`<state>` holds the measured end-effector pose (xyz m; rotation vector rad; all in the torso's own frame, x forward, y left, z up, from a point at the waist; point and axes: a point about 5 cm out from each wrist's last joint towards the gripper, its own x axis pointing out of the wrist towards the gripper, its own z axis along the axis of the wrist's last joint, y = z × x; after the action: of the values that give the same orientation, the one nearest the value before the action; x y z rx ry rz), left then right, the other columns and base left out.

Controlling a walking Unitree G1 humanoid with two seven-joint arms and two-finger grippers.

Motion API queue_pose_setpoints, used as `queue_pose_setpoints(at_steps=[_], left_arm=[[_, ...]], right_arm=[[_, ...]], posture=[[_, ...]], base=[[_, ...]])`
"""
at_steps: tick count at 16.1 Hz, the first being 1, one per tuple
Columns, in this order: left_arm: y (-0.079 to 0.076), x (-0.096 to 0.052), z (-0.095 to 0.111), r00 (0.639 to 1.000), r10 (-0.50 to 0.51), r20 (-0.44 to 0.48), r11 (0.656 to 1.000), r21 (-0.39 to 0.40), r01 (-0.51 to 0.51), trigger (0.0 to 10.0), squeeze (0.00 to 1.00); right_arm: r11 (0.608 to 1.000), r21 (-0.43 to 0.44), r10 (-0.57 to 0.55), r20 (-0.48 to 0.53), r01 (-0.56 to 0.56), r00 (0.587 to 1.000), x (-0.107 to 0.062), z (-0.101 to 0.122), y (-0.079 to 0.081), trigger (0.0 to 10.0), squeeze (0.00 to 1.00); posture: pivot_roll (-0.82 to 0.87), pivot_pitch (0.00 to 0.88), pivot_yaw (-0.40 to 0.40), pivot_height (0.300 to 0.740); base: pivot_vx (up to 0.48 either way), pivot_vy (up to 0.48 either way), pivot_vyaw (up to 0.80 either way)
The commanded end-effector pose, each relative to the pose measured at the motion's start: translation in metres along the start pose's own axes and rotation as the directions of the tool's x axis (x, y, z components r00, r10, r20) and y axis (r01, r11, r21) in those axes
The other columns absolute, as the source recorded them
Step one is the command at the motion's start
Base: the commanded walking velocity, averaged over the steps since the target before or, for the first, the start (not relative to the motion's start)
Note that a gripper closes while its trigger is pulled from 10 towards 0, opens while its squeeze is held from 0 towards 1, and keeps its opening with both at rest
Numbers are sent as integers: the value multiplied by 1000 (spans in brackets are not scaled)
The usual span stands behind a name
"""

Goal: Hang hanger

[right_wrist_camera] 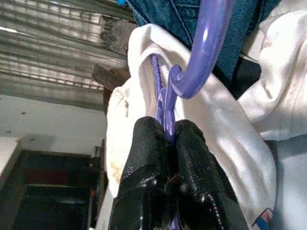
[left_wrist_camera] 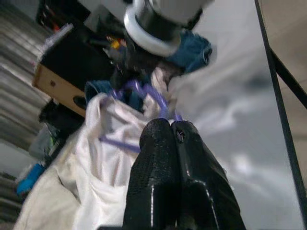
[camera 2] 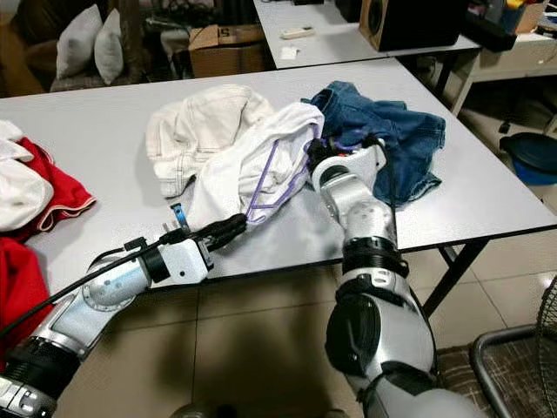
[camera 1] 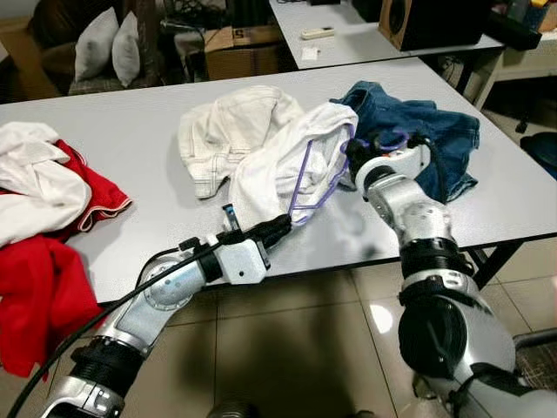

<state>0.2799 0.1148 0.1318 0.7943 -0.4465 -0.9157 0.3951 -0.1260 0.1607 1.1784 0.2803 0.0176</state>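
Centre of the frame, on the grey worktop (camera 1: 130,139): purple hanger (camera 1: 306,187) threaded inside a white garment (camera 1: 287,165). Right gripper (right_wrist_camera: 165,139) clenched on the hanger just below its hook. Left gripper (camera 1: 277,230) pressed closed at the garment's lower edge, fingers (left_wrist_camera: 158,158) together. Jeans (camera 1: 426,131) just behind.

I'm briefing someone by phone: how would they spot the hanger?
On the grey table, find the white garment between a cream one and blue jeans. The purple hanger runs through it, pinched by the right gripper; it is the one thin plastic loop among cloth.
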Motion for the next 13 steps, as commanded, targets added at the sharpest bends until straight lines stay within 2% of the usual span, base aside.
queue_pose_setpoints(at_steps=[1,3,6,9,11,12,13], left_arm=[[8,5,10,998,18,57,999,42,-20,0,0],[10,5,14,996,34,82,998,52,-38,0,0],[7,9,21,992,20,123,998,50,-26,0,0],[8,19,21,993,32,110,996,78,-41,0,0],[17,29,25,989,72,132,991,100,-85,0,0],[13,32,31,984,47,174,993,94,-64,0,0],[11,33,33,983,39,181,994,93,-56,0,0]], right_arm=[[1000,-24,16,15,-16,1000,3,1,9,10000,0],[999,-44,17,34,-16,999,5,3,11,10000,0],[1000,-1,20,46,-20,999,8,5,15,10000,0],[999,-19,50,-39,-50,998,9,-16,21,10000,0],[995,-10,93,-114,-95,989,6,-32,23,10000,0],[994,45,104,-104,-99,989,4,-29,22,10000,0],[993,58,106,-98,-100,990,4,-27,22,10000,0]], posture=[[56,0,98,740],[60,0,94,740],[72,0,82,740],[79,0,72,740],[76,0,70,740],[76,0,70,740],[70,0,73,740]], base=[[0,0,0],[0,0,0],[0,0,0],[0,0,0],[0,0,0],[0,0,0],[0,0,0]])
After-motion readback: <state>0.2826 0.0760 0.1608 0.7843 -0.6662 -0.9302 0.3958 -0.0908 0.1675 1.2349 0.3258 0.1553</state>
